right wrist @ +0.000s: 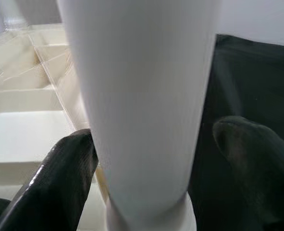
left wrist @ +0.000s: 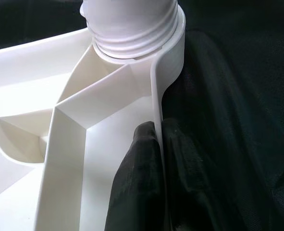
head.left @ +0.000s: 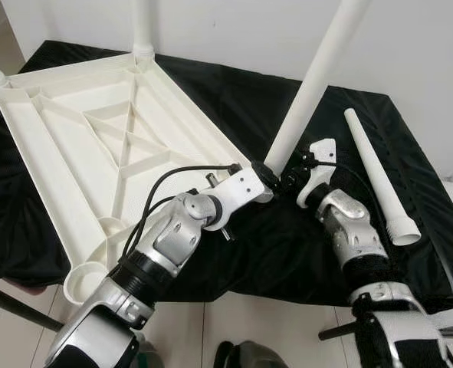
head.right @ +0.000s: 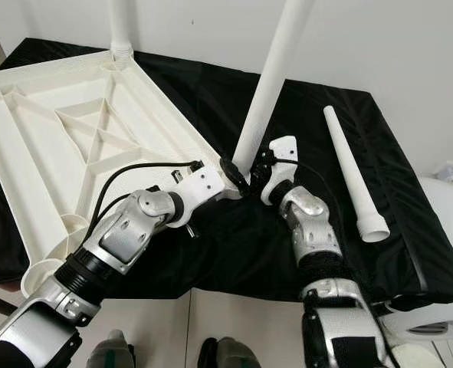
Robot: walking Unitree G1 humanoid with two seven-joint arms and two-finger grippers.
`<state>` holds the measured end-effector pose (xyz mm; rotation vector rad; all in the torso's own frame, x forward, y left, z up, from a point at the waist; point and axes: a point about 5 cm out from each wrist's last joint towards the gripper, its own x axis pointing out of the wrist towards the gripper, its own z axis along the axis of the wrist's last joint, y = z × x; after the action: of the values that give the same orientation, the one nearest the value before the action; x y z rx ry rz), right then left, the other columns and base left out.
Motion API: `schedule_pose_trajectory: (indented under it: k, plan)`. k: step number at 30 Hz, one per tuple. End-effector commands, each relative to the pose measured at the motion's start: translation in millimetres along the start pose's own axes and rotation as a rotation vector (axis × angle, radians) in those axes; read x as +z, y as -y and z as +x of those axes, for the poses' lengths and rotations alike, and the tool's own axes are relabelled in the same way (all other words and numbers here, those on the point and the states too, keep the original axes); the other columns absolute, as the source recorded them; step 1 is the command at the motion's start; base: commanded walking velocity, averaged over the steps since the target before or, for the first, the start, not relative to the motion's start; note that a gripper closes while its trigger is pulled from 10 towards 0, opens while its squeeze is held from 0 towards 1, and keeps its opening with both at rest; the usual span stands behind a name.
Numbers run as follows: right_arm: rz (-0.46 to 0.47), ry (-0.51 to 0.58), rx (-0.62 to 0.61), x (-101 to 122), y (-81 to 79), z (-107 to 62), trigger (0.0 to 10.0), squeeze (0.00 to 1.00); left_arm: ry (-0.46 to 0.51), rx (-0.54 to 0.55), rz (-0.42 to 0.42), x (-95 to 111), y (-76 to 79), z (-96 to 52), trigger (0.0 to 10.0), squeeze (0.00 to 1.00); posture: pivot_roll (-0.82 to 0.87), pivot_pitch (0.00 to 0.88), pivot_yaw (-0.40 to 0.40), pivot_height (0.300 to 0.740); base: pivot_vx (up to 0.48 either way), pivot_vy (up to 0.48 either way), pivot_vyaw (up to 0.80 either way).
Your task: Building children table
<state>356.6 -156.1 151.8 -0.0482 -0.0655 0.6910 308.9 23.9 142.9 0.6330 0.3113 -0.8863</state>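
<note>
Left wrist view: left pincer (left wrist: pixel 158 159) clamps the upturned table panel's (head.left: pixel 73 146) rim at its corner socket; right pincer (right wrist: pixel 156 159) brackets the seated leg (head.left: pixel 318 77), contact unclear. Spare leg (head.left: pixel 375 176) lies apart on black cloth (head.left: pixel 241 100).

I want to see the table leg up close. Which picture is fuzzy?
Right wrist view: the table leg sits very close and looks soft, as do the fingers. Left wrist view: the tabletop rim is sharper, with a shiny finger. Both eye views are clear and evenly lit.

White ribbed tabletop (head.left: pixel 96 146) lies upside down at left; a leg (head.left: pixel 314 84) stands at its near corner, a loose leg (head.left: pixel 375 176) lies right.
</note>
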Motion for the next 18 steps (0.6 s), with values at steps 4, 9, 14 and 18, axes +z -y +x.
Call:
schedule_pose_trajectory:
  k: [4,9,14,18]
  plan:
    - [0.024,-0.035,0.034,-4.0,9.4,-0.4,10.0,0.00,0.034,-0.024,0.035,11.2,4.2,1.9,10.0,0.00,0.09,0.020,-0.113,0.740,0.000,0.000,0.00]
    - [0.020,-0.050,0.050,-5.7,14.0,-0.5,9.2,0.00,0.033,-0.023,0.035,10.8,4.0,1.4,10.0,0.00,0.10,0.023,-0.112,0.740,0.000,0.000,0.00]
    - [0.024,-0.060,0.075,-5.5,20.0,-3.1,0.7,0.00,0.030,-0.022,0.032,10.1,4.3,0.6,10.0,0.00,0.10,0.026,-0.114,0.740,0.000,0.000,0.00]
    - [0.014,-0.067,0.088,-5.9,22.4,-5.3,0.0,0.00,0.030,-0.021,0.031,10.0,4.5,0.5,10.0,0.00,0.10,0.027,-0.115,0.740,0.000,0.000,0.00]
